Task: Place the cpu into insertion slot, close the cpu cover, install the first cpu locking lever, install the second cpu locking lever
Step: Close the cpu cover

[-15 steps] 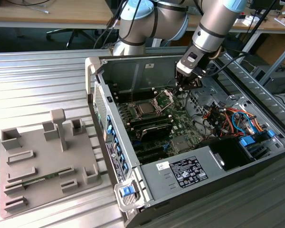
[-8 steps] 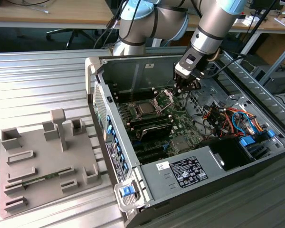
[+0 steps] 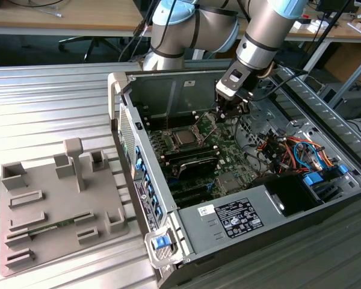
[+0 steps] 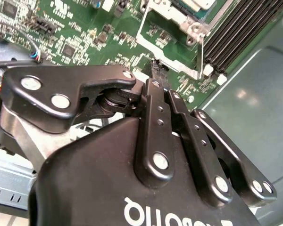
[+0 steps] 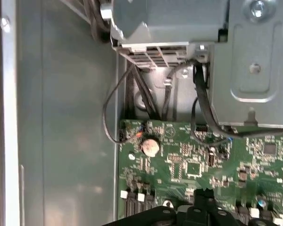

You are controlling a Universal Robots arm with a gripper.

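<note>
- You have the cpu (image 3: 184, 138) already seated: its silvery top lies flat in the socket near the middle of the motherboard (image 3: 228, 174), toward the far wall of the computer case (image 3: 219, 220).
- The cpu cover (image 4: 172, 60) is not yet closed, as far as you can judge. In the second wrist view green board shows through its open middle, so it looks swung off the socket. In the exterior view it stands beside the socket's edge, on the gripper's side.
- Your gripper (image 4: 153, 75) hangs just beside the cover's free edge, its fingers drawn together, with nothing visible between them.
- The two locking levers are too small to make out, so count the cover and both levers as left to do.
- The case lies open on a ribbed metal table (image 3: 48, 102); a grey fixture tray (image 3: 60, 205) sits near the table's front edge at the exterior view's left.
- Behind the table, a wooden desk (image 3: 66, 18) runs along the room.
</note>
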